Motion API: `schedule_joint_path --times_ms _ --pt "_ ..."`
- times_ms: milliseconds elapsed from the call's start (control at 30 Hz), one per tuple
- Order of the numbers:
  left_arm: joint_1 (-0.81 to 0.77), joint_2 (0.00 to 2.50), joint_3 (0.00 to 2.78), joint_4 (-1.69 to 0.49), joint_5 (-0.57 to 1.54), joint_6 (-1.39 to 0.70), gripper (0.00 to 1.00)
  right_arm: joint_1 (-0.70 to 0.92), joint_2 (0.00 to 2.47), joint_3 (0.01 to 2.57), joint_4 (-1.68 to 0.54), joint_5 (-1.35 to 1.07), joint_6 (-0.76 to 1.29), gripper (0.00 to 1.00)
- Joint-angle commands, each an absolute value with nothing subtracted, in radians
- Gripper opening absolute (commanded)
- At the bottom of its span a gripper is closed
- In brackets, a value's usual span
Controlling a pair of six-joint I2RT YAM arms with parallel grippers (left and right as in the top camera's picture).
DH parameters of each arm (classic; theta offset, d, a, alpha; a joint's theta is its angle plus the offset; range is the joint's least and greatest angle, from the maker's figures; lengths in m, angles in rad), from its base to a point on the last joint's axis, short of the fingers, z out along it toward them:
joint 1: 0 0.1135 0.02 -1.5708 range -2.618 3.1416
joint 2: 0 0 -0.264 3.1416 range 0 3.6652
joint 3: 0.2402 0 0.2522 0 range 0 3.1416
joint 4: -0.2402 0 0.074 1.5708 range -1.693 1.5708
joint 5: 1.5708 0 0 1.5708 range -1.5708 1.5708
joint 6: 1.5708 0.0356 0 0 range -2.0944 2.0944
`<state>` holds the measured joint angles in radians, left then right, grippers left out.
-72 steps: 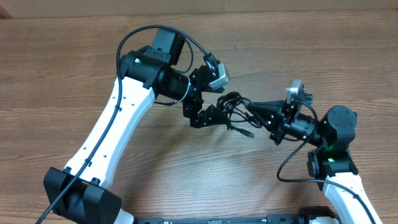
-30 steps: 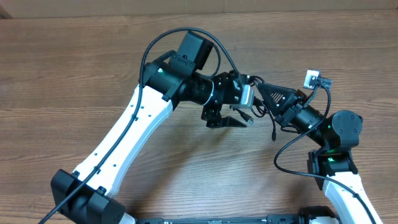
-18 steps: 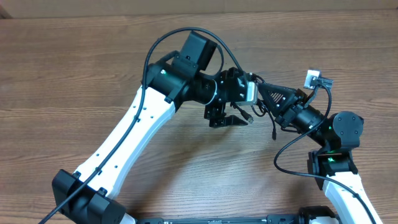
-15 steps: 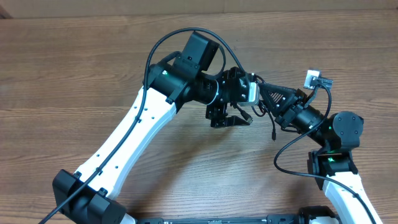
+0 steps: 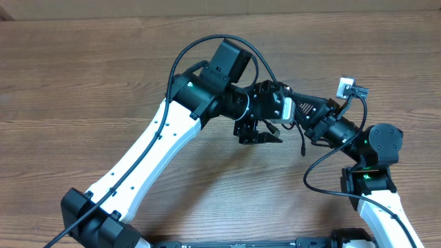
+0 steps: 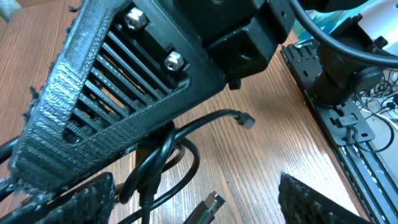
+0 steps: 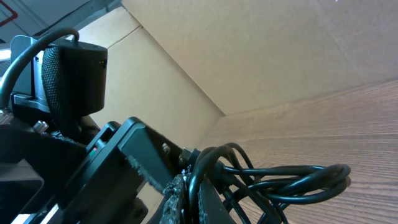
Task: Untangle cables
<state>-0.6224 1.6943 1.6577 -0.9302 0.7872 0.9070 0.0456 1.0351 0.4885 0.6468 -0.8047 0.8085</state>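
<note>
The cables [image 5: 284, 125] are a bunch of thin black loops held off the table, pinched in my shut right gripper [image 5: 295, 110]. One loose strand [image 5: 303, 142] hangs down from the bunch. In the right wrist view the jaws [image 7: 194, 179] clamp one loop while the other loops [image 7: 286, 180] fan out to the right. My left gripper [image 5: 259, 138] stands open just left of and below the bunch. In the left wrist view its open fingers [image 6: 199, 210] flank the dangling loops [image 6: 160, 158] and a silver-tipped plug [image 6: 211, 203]; another plug end [image 6: 245, 119] points right.
The right gripper's ribbed black finger [image 6: 118, 93] fills the upper left of the left wrist view, close above the left fingers. The left arm's wrist and camera housing [image 7: 74, 74] loom at the left of the right wrist view. Wooden table [image 5: 83, 83] lies all around.
The left gripper has shifted right, closer under the cable bunch, staying open. The right gripper, which earlier lifted the bunch back, has stayed shut.
</note>
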Motion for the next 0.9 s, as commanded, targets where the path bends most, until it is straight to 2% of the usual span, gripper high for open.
schedule_joint_path --times_ms 0,167,367,533,600,700,800,867 --pt "-0.627 1.68 1.671 -0.929 0.781 0.89 0.8 0.044 1.03 0.512 0.662 -0.805 0.811 0.04" --pt "-0.627 1.68 1.671 -0.925 0.775 0.89 0.67 0.044 1.03 0.512 0.661 -0.805 0.811 0.04" --pt "-0.627 1.68 1.671 -0.925 0.774 0.89 0.65 0.044 1.03 0.512 0.662 -0.805 0.812 0.04" --pt "-0.628 1.68 1.671 -0.913 0.774 0.89 0.52 0.044 1.03 0.512 0.662 -0.805 0.812 0.04" --pt "-0.628 1.68 1.671 -0.905 0.775 0.889 0.5 0.044 1.03 0.512 0.662 -0.805 0.812 0.04" --pt "-0.628 1.68 1.671 -0.898 0.775 0.889 0.52 0.044 1.03 0.512 0.662 -0.805 0.812 0.04" --pt "-0.629 1.681 1.671 -0.9 0.775 0.889 0.66 0.044 1.03 0.512 0.662 -0.805 0.812 0.04" --pt "-0.629 1.681 1.671 -0.9 0.775 0.889 0.68 0.044 1.03 0.512 0.666 -0.806 0.812 0.04"
